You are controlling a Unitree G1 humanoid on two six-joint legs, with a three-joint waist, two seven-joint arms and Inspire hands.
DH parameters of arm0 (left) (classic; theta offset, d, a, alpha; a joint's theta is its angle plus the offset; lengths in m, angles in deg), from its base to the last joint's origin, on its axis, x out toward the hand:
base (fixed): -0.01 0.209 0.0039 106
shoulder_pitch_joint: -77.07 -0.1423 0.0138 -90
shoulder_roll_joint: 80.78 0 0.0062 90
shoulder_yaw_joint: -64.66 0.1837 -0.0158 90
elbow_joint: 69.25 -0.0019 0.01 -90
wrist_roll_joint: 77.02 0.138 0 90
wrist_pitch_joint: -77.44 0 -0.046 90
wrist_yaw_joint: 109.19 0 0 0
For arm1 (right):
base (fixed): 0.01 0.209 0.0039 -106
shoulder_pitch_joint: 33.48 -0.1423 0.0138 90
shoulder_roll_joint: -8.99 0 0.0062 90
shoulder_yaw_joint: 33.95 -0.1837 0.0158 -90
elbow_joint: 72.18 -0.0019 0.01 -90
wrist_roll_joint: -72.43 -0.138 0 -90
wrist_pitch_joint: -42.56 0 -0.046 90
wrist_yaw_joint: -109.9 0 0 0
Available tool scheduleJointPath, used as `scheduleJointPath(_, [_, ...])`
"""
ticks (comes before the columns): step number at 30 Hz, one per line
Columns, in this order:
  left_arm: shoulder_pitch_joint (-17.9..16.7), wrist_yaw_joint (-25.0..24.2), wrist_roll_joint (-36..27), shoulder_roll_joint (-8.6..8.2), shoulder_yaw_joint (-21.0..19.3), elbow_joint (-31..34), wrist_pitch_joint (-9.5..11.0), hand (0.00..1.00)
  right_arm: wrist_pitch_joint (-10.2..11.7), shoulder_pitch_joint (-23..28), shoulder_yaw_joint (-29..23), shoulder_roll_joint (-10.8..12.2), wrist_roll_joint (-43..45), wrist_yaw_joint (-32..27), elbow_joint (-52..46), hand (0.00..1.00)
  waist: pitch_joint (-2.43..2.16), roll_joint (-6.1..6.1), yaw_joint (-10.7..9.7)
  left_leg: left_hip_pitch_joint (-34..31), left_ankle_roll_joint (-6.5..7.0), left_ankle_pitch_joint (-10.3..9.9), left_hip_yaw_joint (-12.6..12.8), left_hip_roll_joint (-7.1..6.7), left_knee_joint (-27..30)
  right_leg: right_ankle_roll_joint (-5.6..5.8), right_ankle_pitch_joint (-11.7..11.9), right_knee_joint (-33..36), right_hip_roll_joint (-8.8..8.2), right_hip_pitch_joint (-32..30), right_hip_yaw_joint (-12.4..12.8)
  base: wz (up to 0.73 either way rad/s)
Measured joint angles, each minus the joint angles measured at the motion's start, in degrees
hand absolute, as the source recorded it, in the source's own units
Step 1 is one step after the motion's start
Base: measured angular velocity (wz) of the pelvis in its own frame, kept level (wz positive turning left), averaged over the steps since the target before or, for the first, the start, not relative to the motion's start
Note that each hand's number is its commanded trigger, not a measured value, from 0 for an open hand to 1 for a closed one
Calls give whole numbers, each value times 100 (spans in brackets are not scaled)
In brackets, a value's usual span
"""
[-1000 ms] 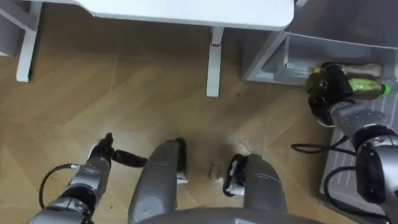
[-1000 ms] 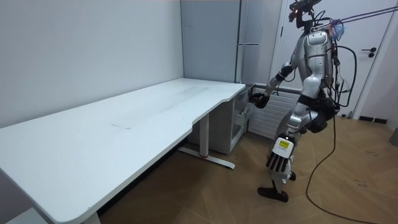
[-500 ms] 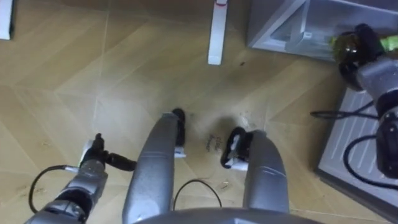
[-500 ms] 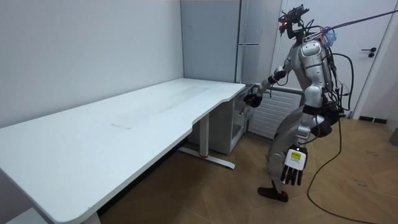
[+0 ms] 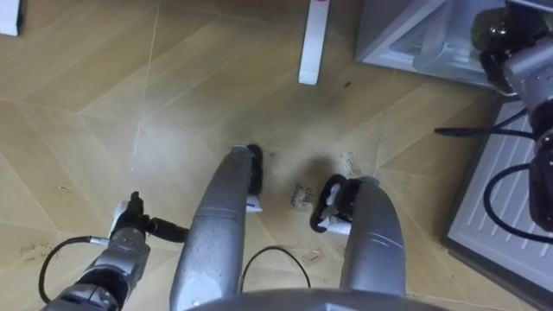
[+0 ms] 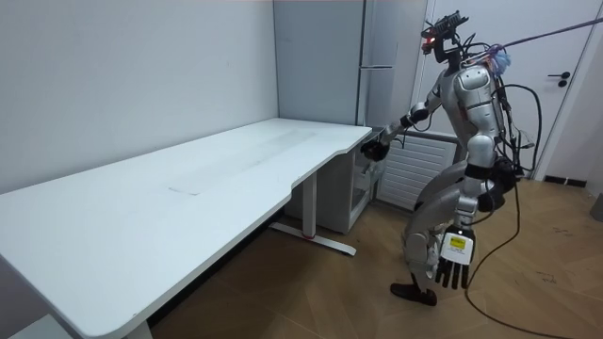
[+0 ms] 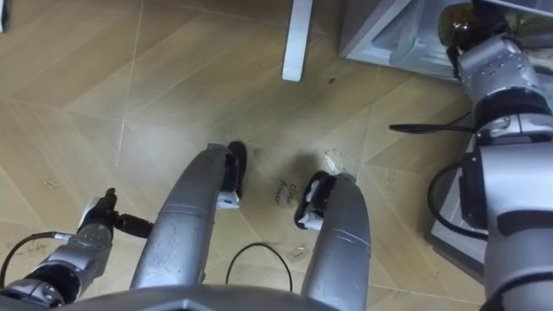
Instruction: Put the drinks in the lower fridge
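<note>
You have wood floor (image 5: 173, 104) under you, running up to the white counter (image 6: 188, 188) and the open lower fridge (image 5: 389, 39). Your right hand (image 5: 505, 39) is at the mouth of that compartment, its fingers curled round the drink bottle (image 7: 453, 21). Your left hand (image 5: 134, 233) hangs low beside the left leg, with its fingers straight and holding nothing.
</note>
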Motion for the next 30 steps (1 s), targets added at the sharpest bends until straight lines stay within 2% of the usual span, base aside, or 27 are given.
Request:
scheduleJointPath(1, [-14,0,0,0,1,1,0,0,0,0,2,-28,0,-38,0,100,-1,2,6,0,-2,-6,-1,-2,12,7,-17,18,-4,0,0,4])
scheduleJointPath(2, [-22,-1,0,0,2,1,0,0,0,-1,9,-45,0,-57,0,72,-2,3,9,1,-2,-6,-2,-2,12,12,-20,19,-4,0,-1,0])
scheduleJointPath(3, [-42,-2,-5,0,2,3,0,0,0,-1,11,-78,2,-74,1,14,-3,5,10,1,-2,-6,-3,-2,14,11,-21,21,-6,0,-4,0])
scheduleJointPath(4, [-69,-2,-8,0,2,1,-1,0,0,-1,11,-107,5,-103,1,0,-4,7,6,1,-2,-6,-3,-2,20,9,-21,26,-9,0,-4,0])
scheduleJointPath(23, [-156,-18,-8,11,21,12,48,0,4,33,220,-201,-50,-364,4,0,-5,10,2,19,-34,-26,-16,2,100,27,-55,102,-10,23,-3,0])
scheduleJointPath(28, [-194,-35,-28,120,23,12,168,0,62,165,220,-232,-54,-325,9,0,-10,19,-7,170,3,-61,-15,0,124,27,-58,90,-6,190,9,0])
scheduleJointPath(30, [-223,-36,-191,158,24,2,168,0,178,195,221,-300,-53,-230,7,0,-15,26,-6,284,2,-87,7,-3,122,35,-60,88,-3,283,43,-5])
